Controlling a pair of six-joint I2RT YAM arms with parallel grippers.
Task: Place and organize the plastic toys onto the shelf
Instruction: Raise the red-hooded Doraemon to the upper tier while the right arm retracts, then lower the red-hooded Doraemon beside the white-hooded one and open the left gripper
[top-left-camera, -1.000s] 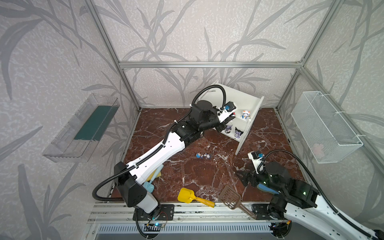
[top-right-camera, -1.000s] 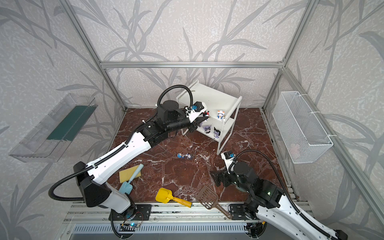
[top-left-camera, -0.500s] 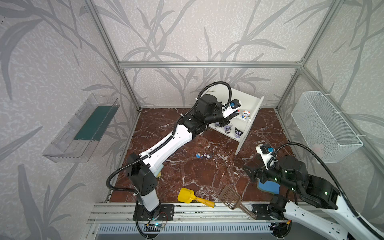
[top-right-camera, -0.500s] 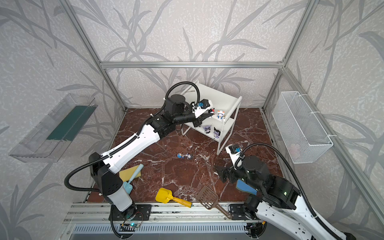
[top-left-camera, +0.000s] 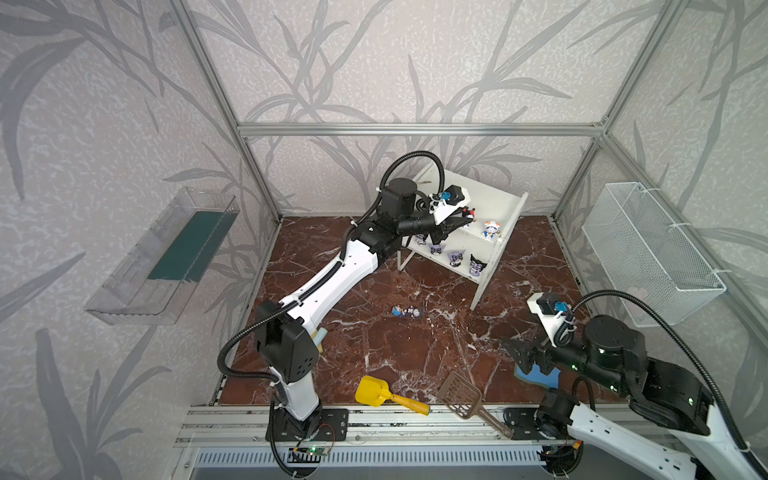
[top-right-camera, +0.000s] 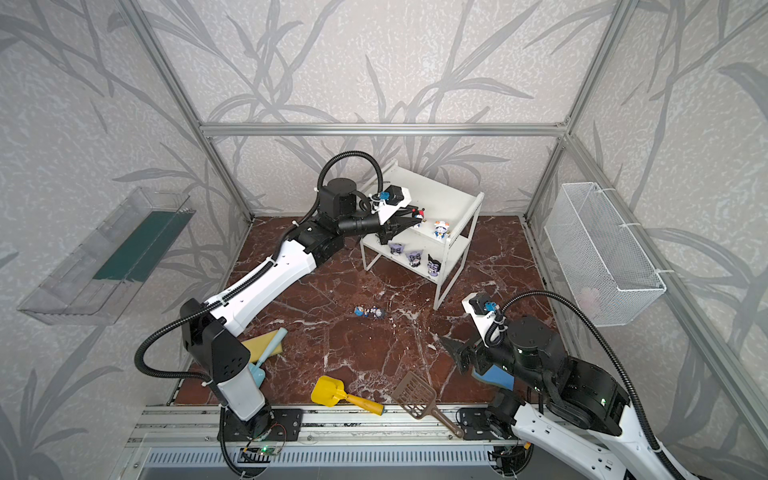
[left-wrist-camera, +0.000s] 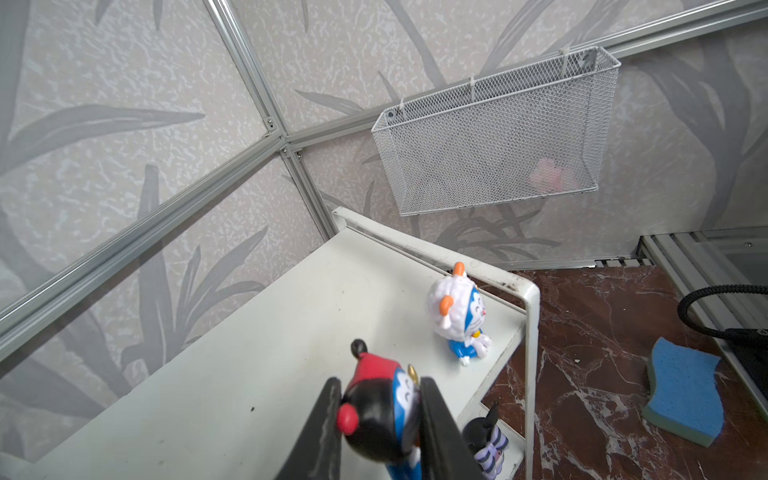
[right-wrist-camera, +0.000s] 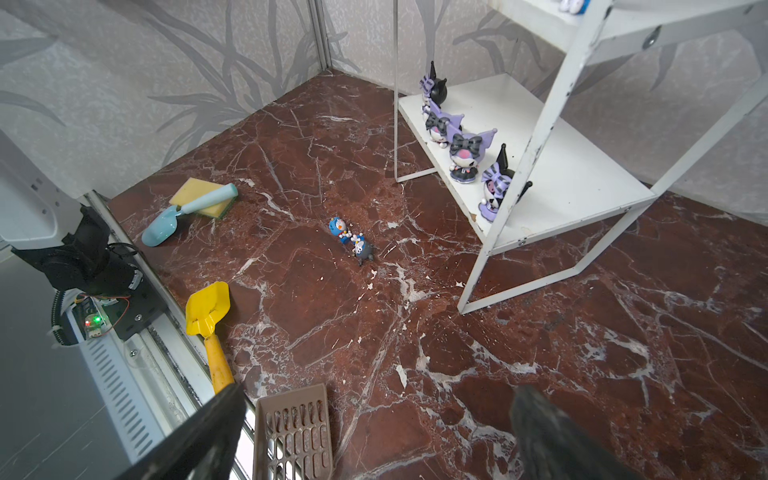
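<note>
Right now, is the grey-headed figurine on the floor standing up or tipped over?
Tipped over. In the right wrist view the grey-headed figurine lies flat on the marble floor, feet toward the blue-headed figurine, also lying down.

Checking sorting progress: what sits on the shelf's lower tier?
Four purple-and-black pointed-ear figurines stand in a row along the front of the lower tier. Its back strip is hidden beneath the upper tier.

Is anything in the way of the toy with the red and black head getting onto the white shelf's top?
Nothing visible. The left gripper holds the red-and-black-headed blue plastic figurine over a bare part of the white two-tier metal shelf; the white-and-orange-headed figurine stands apart.
</note>
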